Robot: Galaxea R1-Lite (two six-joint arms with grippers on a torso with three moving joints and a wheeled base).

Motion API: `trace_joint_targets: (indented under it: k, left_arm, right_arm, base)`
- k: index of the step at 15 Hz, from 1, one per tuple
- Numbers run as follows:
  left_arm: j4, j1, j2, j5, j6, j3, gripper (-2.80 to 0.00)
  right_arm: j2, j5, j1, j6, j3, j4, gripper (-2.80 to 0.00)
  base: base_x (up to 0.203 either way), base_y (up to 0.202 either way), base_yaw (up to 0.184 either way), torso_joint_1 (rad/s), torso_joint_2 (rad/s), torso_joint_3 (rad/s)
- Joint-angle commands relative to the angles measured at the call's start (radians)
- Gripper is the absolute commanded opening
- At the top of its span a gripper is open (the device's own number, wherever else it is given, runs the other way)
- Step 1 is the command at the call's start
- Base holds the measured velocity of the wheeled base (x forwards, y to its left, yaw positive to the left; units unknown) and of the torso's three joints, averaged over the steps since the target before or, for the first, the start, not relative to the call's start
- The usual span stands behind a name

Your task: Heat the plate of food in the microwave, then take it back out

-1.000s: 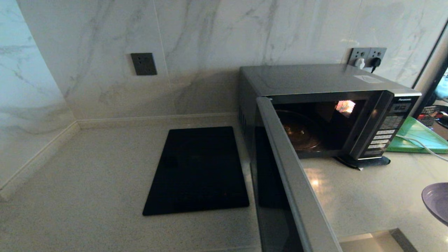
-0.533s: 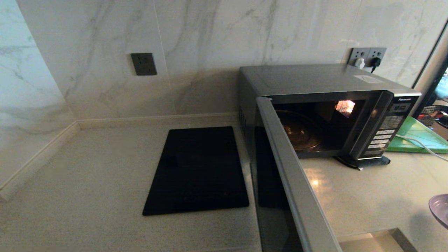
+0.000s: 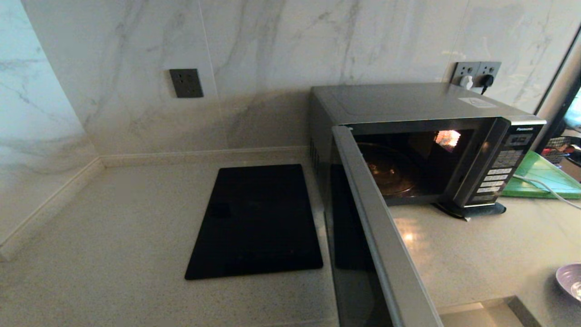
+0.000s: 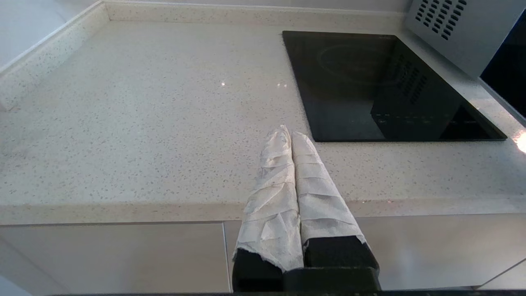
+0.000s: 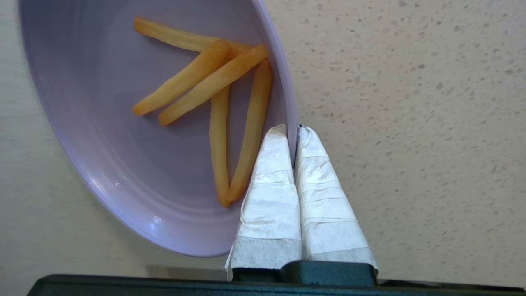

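Down and outward goes the plate of food [image 3: 571, 280], sunk lower toward the right edge of the head view than a second ago, only a sliver showing now. The right gripper [image 5: 292, 128] is pinched tight on its rim, one wrapped finger inside beside the fries [image 5: 220, 107], the other outside. Beyond the pincer, the microwave [image 3: 408, 102] stands with its door [image 3: 376, 236] swung wide and its lit cavity empty, so by my read the heating is either done or not begun; the frames cannot settle which. Only the right wrist view shows the grip and fries; only the head view shows the oven's cavity. Parked off the counter's front edge, the left gripper [image 4: 291, 133] is closed on nothing.
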Motion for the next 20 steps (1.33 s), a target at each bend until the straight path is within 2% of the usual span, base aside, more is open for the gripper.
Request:
trace_joint_targets:
  k: [1, 9, 12, 20]
  left_arm:
    - [0.0, 0.0, 0.002, 0.001, -0.001, 0.0, -2.8]
    - [0.0, 0.0, 0.002, 0.001, -0.001, 0.0, -2.8]
    - [0.0, 0.0, 0.002, 0.001, -0.001, 0.0, -2.8]
    - [0.0, 0.0, 0.002, 0.001, -0.001, 0.0, -2.8]
  right_arm:
    - [0.049, 0.0, -0.004, -0.004, -0.003, -0.001, -2.8]
    - [0.143, 0.025, -0.005, -0.031, -0.068, -0.083, -2.8]
    - [0.157, 0.026, -0.007, -0.064, -0.073, -0.085, -2.8]
    - [0.199, 0.029, -0.018, -0.072, -0.082, -0.085, -2.8]
  base:
    - [0.0, 0.0, 0.0, 0.0, 0.0, 0.0]
    - [0.0, 0.0, 0.0, 0.0, 0.0, 0.0]
    - [0.0, 0.0, 0.0, 0.0, 0.0, 0.0]
    - [0.0, 0.0, 0.0, 0.0, 0.0, 0.0]
